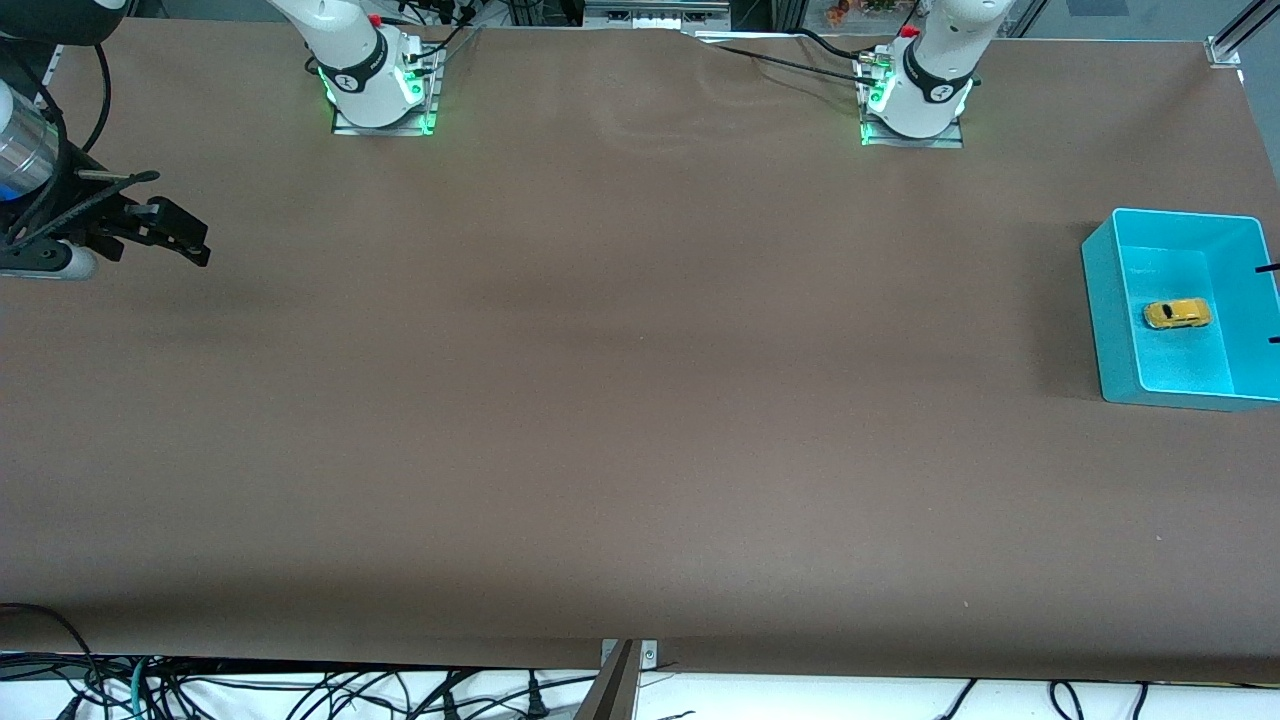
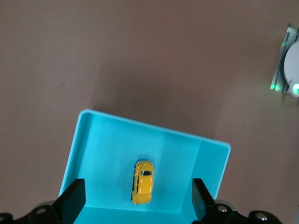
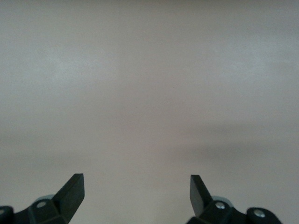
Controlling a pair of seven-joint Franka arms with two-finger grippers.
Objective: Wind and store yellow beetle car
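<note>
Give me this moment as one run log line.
toy car: in blue bin, released | left end effector: open over bin | right end effector: open, waiting at its table end

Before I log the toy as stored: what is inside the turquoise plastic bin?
Only the tiny yellow beetle car sits upright on the floor of the turquoise plastic bin. The open left gripper hovers above; its fingers cover two corners.

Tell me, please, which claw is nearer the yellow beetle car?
Left. The left claw hangs open over the yellow beetle car in the teal bin; the right claw waits at the right arm's table end.
</note>
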